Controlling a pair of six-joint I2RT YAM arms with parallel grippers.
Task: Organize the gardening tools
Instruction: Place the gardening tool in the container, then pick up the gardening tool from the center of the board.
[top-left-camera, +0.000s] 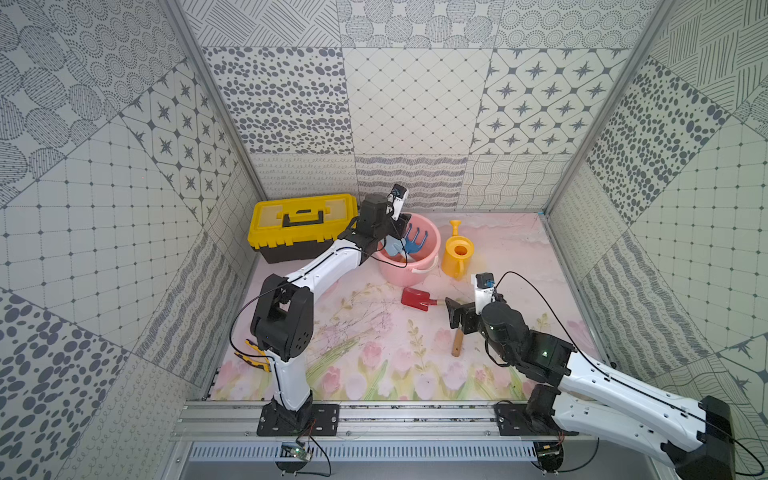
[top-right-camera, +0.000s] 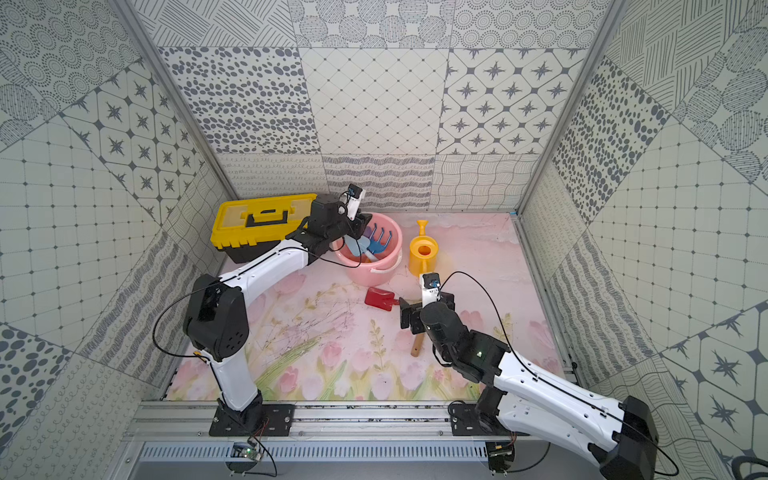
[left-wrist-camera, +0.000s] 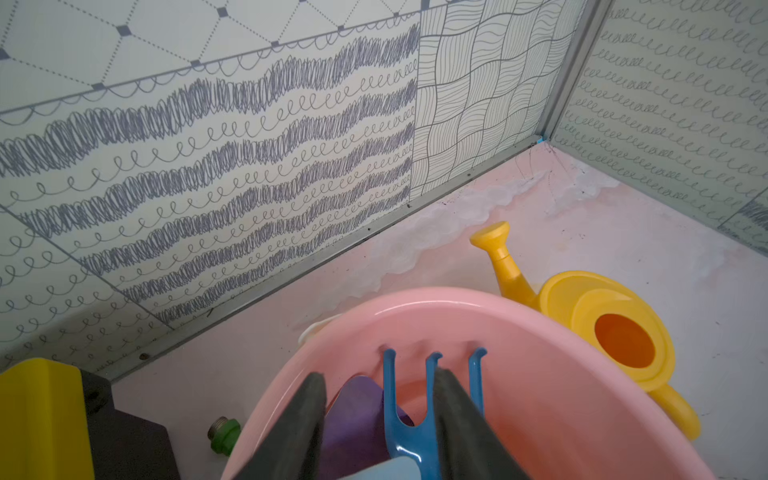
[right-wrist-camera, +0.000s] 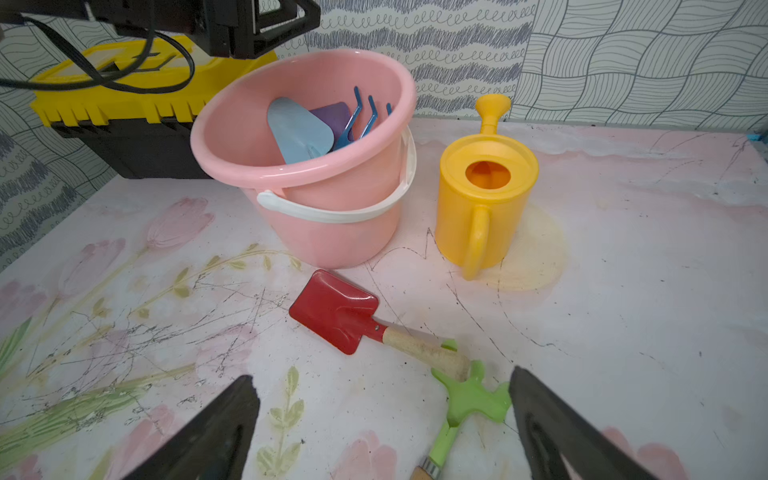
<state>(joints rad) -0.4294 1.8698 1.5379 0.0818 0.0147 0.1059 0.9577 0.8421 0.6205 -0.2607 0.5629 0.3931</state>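
Floral table (right-wrist-camera: 623, 291): left tool (left-wrist-camera: 378, 376) parted, empty, over blue fork (left-wrist-camera: 405, 436) in pink bucket (right-wrist-camera: 332, 232); right tool (right-wrist-camera: 381, 376) spread wide above green rake (right-wrist-camera: 469, 399).

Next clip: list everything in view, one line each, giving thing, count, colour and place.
bucket: 1, pink with white handle, at the back of the mat beside the toolbox
fork: 1, blue, in bucket
trowel: 1, light blue, in bucket
scoop: 1, purple, in bucket
spade: 1, red with wooden handle, on mat in front of bucket
rake: 1, green, on mat by spade's handle
watering can: 1, yellow, beside bucket
toolbox: 1, yellow and black, back corner, shut
pliers: 1, yellow and black, behind left arm's base
fitting: 1, green, between toolbox and bucket
mat: 1, pink floral, floor
left tool: open, over bucket
right tool: open, over rake
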